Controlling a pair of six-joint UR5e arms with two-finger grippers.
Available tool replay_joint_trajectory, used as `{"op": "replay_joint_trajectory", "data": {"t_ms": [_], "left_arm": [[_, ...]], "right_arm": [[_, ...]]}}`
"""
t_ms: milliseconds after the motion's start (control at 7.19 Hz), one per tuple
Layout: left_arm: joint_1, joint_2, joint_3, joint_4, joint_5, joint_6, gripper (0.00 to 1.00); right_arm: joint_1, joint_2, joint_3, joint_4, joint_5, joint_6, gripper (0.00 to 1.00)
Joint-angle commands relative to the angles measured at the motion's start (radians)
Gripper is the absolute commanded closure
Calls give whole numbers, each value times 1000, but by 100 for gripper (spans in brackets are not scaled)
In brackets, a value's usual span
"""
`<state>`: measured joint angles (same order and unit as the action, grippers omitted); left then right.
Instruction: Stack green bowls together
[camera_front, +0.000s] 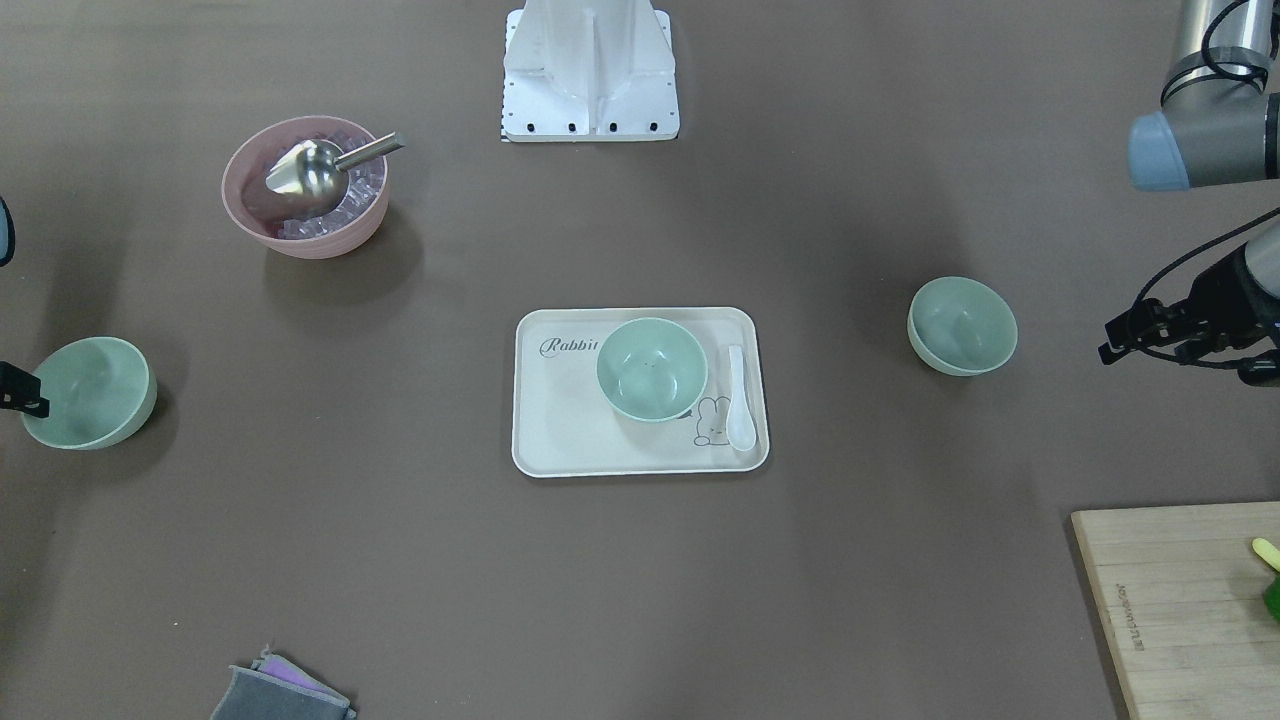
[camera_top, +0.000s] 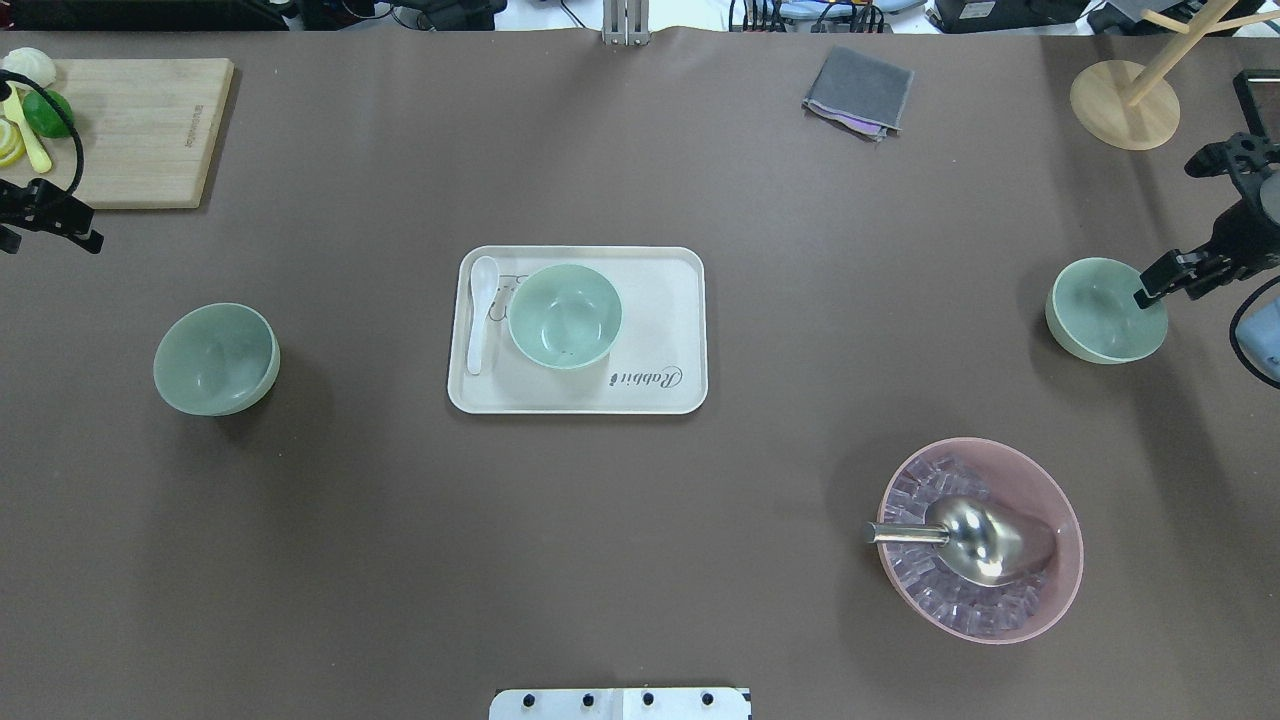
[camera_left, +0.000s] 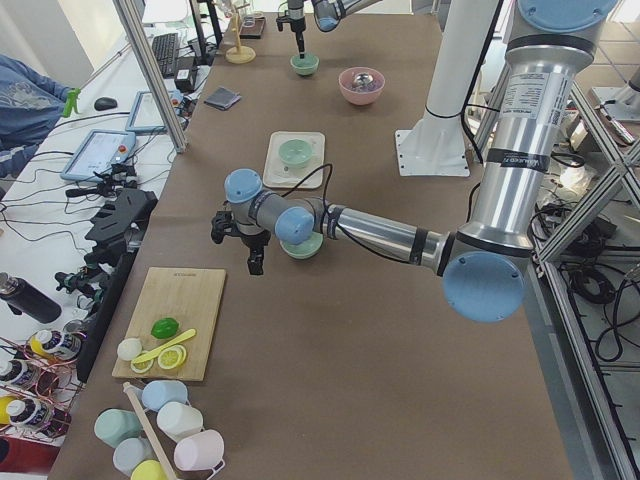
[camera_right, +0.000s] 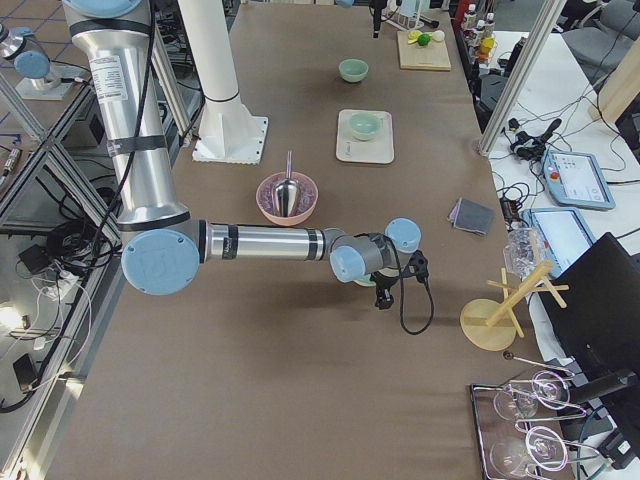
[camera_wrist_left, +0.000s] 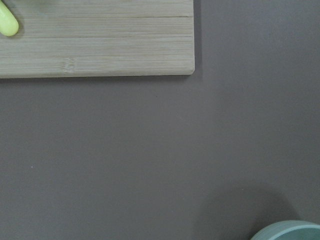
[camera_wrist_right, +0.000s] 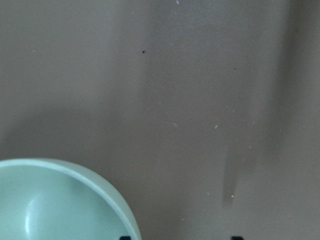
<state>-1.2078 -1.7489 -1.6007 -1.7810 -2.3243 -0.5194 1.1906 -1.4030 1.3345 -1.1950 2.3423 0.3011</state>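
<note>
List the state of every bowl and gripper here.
Tray bowl: upright, empty, unstacked.
Left bowl: upright, empty, unstacked.
Right bowl: upright, empty, right gripper at its rim.
Pink bowl: upright, holds clear cubes and a scoop.
Right gripper: open.
Left gripper: holds nothing; open.

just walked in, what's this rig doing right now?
Bowl stacking, nothing stacked yet. Three green bowls sit apart: the middle bowl on the tray beside a white spoon, the left bowl and the right bowl on bare table. The right gripper is open over the right bowl's rim, holding nothing. The left gripper hangs near the cutting board and the left bowl.
</note>
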Motion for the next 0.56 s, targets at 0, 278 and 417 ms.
{"op": "replay_joint_trajectory", "data": {"t_ms": [0, 278, 417], "left_arm": [[1, 0, -1, 0, 2, 2, 3], [1, -4, 2, 0, 2, 1, 3], [4, -17, 2, 6, 22, -17, 3]], "right_arm": [[-15, 12, 0, 3, 5, 15, 100], [-20, 42, 14, 2, 44, 77, 100], [-19, 62, 28, -6, 67, 101, 100]]}}
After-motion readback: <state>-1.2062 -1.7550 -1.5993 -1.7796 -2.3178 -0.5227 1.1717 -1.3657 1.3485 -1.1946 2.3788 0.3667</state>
